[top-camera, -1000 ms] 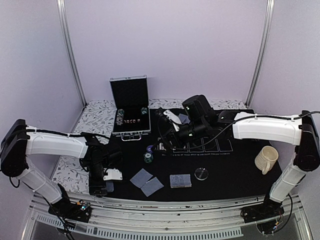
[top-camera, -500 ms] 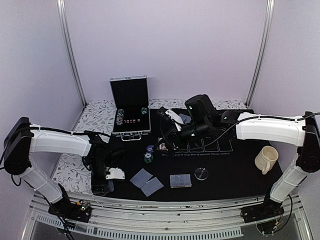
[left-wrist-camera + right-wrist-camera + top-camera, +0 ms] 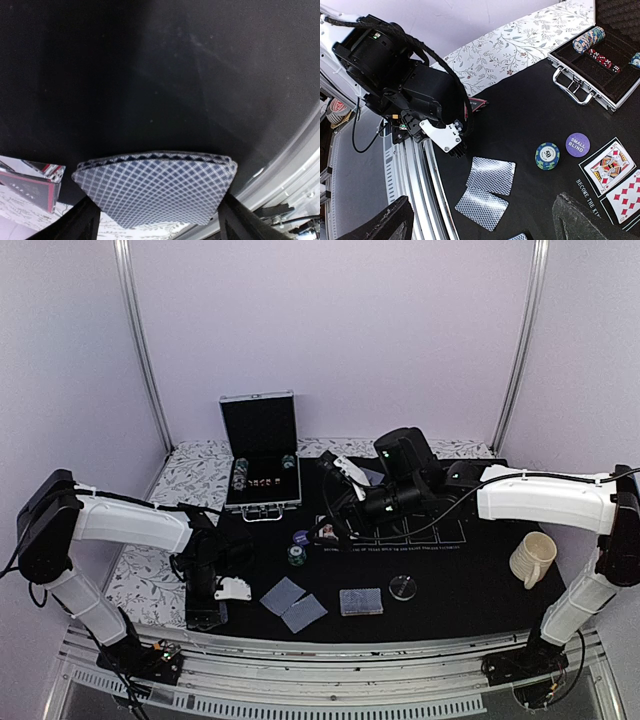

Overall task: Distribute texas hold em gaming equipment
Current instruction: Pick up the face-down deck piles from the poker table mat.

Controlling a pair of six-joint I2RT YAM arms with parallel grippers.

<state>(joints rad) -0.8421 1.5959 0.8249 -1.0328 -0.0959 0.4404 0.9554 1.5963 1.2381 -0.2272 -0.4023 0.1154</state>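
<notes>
In the left wrist view a few playing cards [image 3: 155,187] with grey-blue patterned backs bow upward between my left gripper's [image 3: 157,222] fingers, which are shut on their edges. This gripper [image 3: 205,612] hangs low over the black mat's near left corner. Two more cards [image 3: 492,175] [image 3: 481,207] lie face down just right of it. A small deck [image 3: 360,601] and a clear disc [image 3: 403,587] rest further right. A blue-green chip stack [image 3: 547,156] sits beside a purple "small blind" disc [image 3: 577,144]. My right gripper [image 3: 340,488] hovers open and empty above the mat's middle.
An open metal case [image 3: 262,455] with chips stands at the back left. Face-up cards [image 3: 609,164] lie in the mat's printed rectangles. A cream mug [image 3: 533,558] sits at the right. The metal table rail [image 3: 420,170] runs close under the left gripper.
My left gripper's jaws have narrowed onto the cards, and that arm has shifted slightly rightward. The right gripper has drifted a little to the right, still open.
</notes>
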